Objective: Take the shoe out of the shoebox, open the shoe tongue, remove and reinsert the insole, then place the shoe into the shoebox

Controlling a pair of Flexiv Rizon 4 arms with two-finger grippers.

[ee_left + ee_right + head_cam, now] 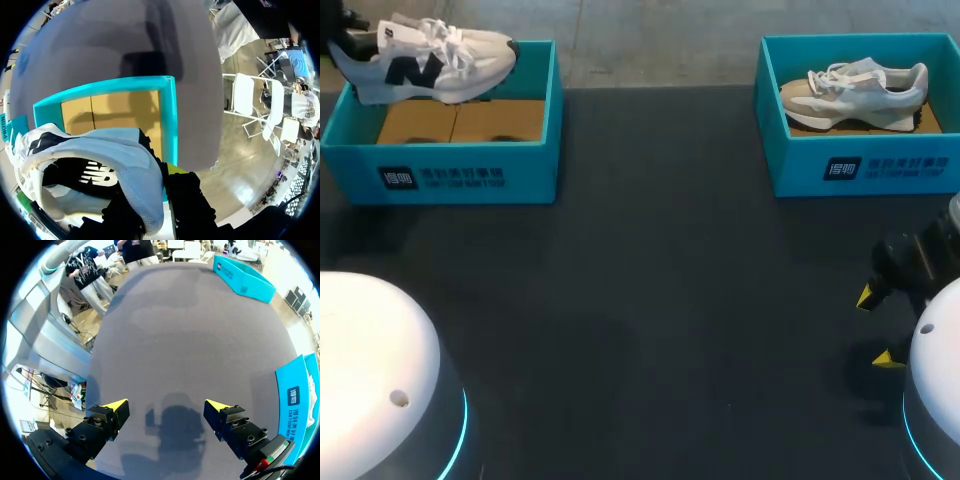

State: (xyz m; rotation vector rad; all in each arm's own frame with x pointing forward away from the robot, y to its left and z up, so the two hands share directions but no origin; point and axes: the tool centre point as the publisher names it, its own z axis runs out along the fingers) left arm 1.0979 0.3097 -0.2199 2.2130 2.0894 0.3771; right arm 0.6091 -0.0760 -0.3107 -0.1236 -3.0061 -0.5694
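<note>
White-and-navy sneaker (430, 60) hangs by its heel in my left claw (150, 192), raised over the back-left corner of the teal shoebox (450, 170); so slim a hold may let it swing, slip and fall off the desk (650, 280); my right claw (166, 410) gapes wide, well apart.

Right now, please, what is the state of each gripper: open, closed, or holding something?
Left gripper: closed on the heel of the white shoe, above the shoebox.
Right gripper: open, holding nothing, above the table.
</note>
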